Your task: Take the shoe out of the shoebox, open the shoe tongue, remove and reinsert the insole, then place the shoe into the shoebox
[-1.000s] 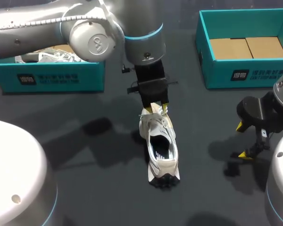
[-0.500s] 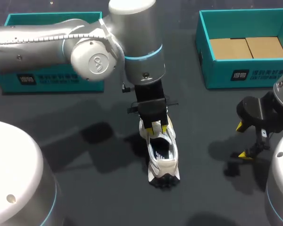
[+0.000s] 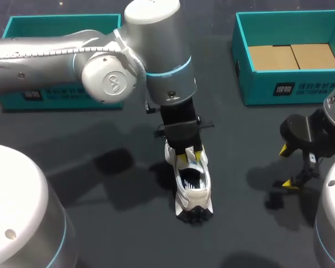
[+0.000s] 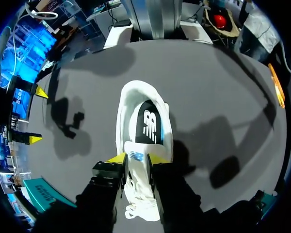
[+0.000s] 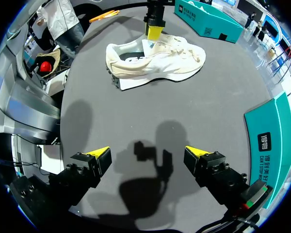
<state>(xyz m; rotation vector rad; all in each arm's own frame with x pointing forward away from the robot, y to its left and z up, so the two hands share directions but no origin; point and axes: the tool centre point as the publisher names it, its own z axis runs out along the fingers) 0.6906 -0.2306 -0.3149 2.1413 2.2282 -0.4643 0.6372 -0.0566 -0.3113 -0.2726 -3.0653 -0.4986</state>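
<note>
left shoebox [image 3: 72, 100] sat at the table's [image 3: 117, 234] far left, mostly hidden under the left arm [image 3: 56, 58]. left gripper [image 3: 190, 157] was down over the shoe [image 3: 193, 190] mid-table, yellow tips clenched on the tongue [image 4: 136, 156] from both sides. shoe stood upright on its sole outside both boxes, heel toward the camera, dark insole [image 4: 148, 121] showing inside. right shoebox [image 3: 279, 89] far right, cardboard liner [image 3: 293, 57] in it. right gripper [image 3: 286, 166] hung released, holding nothing, well apart from the shoe.
</note>
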